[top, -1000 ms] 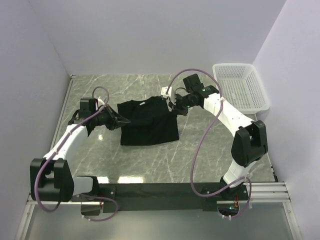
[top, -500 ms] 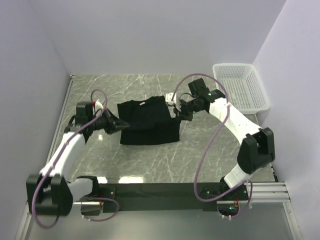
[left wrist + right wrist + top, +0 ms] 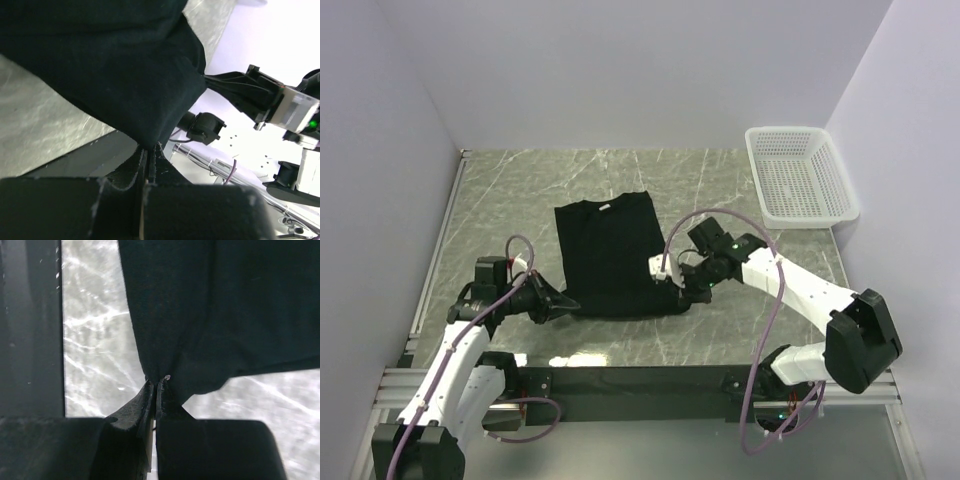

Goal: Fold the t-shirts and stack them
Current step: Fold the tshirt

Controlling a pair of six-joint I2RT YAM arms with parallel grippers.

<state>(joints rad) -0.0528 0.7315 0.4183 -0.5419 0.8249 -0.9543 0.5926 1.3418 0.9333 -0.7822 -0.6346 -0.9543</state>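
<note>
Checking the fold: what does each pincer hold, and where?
Both hold the black t-shirt: left pincer pinches its near left corner, right pincer its near right corner.

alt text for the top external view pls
A black t-shirt lies on a grey marble table, its two near corners pinched by the shut left gripper and right gripper. A white basket sits at the table's far right.
</note>
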